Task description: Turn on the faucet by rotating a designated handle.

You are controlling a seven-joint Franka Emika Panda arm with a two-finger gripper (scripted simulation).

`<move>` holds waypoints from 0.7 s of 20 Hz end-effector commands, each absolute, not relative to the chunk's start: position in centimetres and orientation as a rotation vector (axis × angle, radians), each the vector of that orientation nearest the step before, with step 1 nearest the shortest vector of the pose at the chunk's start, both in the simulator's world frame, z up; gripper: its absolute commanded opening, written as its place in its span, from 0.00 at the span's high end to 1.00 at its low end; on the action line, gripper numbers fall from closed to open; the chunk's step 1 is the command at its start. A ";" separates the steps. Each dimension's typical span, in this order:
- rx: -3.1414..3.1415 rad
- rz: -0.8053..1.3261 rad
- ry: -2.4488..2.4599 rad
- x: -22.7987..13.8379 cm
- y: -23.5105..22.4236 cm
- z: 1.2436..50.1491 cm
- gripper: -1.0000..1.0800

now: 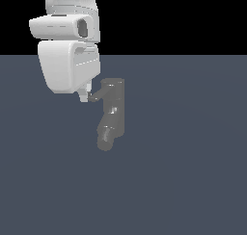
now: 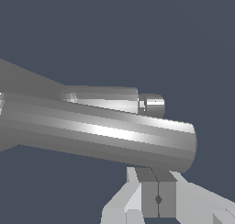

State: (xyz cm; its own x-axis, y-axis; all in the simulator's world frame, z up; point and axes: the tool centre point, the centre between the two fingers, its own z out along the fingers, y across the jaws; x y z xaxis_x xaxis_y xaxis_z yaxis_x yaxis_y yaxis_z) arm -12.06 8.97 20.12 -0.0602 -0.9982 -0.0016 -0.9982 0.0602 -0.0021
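Note:
The faucet (image 1: 116, 111) is a dull grey upright cylinder on the flat grey floor, with its angled spout (image 1: 106, 137) at the lower end. The handle (image 1: 100, 94) is a grey rod that sticks out from the top cap toward the exterior view's left. My white gripper (image 1: 85, 97) hangs at the handle's free end, with its fingertips right at the rod's tip. In the wrist view the handle (image 2: 105, 132) fills the middle, with the spout (image 2: 110, 98) behind it. The gripper (image 2: 158, 199) has its pads pressed together, right against the rod near its end, with nothing between them.
A flat dark grey-blue floor (image 1: 193, 181) lies all around the faucet. The white arm links (image 1: 65, 32) rise above the gripper at the exterior view's upper left.

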 end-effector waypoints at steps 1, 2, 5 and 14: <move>-2.142 -0.001 2.295 -12.1 7.5 20.1 1.00; -2.142 -0.001 2.295 -12.1 6.9 20.1 1.00; -2.142 0.000 2.295 -12.2 5.4 20.1 1.00; -2.141 0.000 2.298 -12.5 0.5 20.1 1.00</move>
